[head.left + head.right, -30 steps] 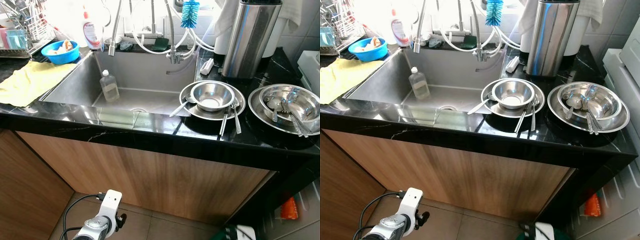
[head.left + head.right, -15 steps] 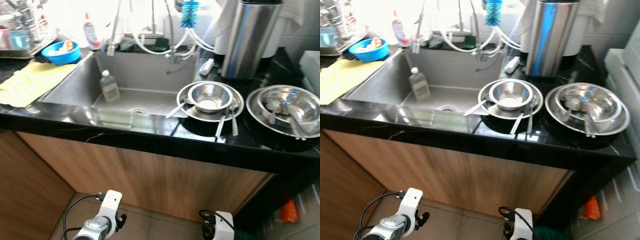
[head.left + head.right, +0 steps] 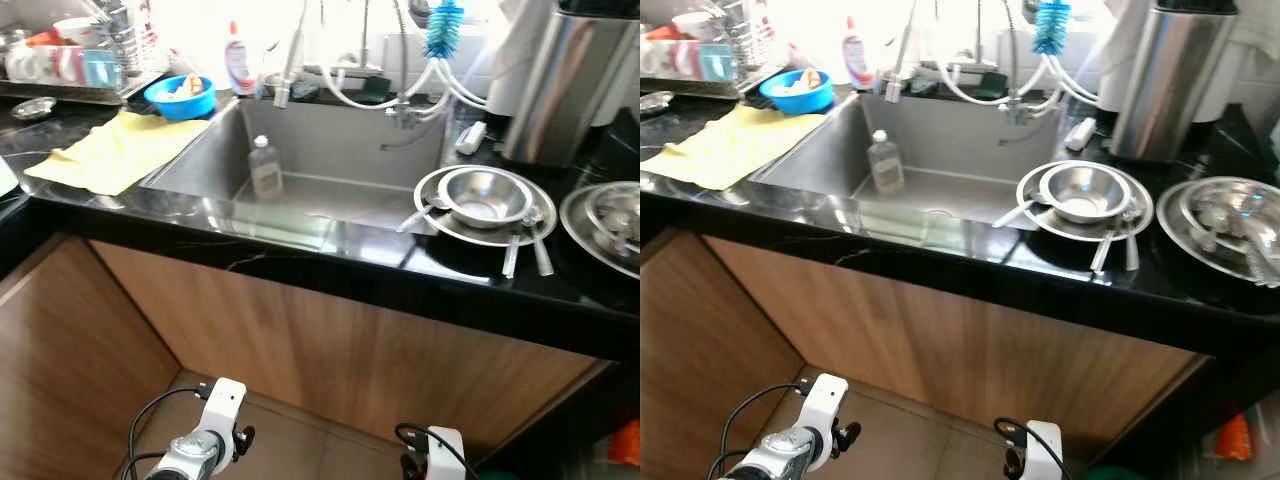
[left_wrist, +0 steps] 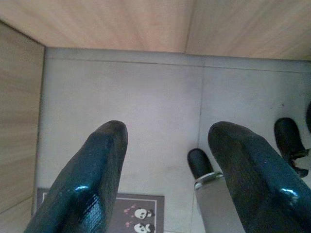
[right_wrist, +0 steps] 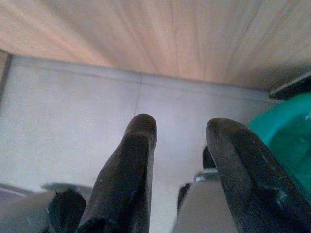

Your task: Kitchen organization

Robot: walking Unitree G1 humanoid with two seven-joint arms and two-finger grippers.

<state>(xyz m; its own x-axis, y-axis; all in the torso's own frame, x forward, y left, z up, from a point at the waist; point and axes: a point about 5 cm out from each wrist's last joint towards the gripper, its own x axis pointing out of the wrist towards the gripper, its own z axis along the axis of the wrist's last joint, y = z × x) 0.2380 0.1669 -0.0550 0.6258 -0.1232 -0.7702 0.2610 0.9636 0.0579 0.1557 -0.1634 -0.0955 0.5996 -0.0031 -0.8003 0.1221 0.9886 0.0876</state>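
A steel bowl [image 3: 484,194] sits on a steel plate [image 3: 440,221] on the black counter, right of the sink [image 3: 330,160], with spoons [image 3: 512,255] lying across the plate's rim. Further right is a second stack of steel plates [image 3: 1230,218] holding cutlery. A clear bottle [image 3: 264,168] stands in the sink. Both arms hang low in front of the wooden cabinet. My left gripper [image 4: 165,131] is open over the grey floor tiles, holding nothing. My right gripper [image 5: 180,128] is open too, also above the floor.
A yellow cloth [image 3: 115,150] lies left of the sink, with a blue bowl [image 3: 180,97] and a dish rack [image 3: 70,70] behind it. A tall steel canister [image 3: 1170,80] and a blue brush [image 3: 443,25] stand at the back. A wooden cabinet front [image 3: 330,340] runs below the counter.
The camera has swung left: the sink and dishes sit further right in the picture and more of the dish rack has come into view. Both arms still hang low.
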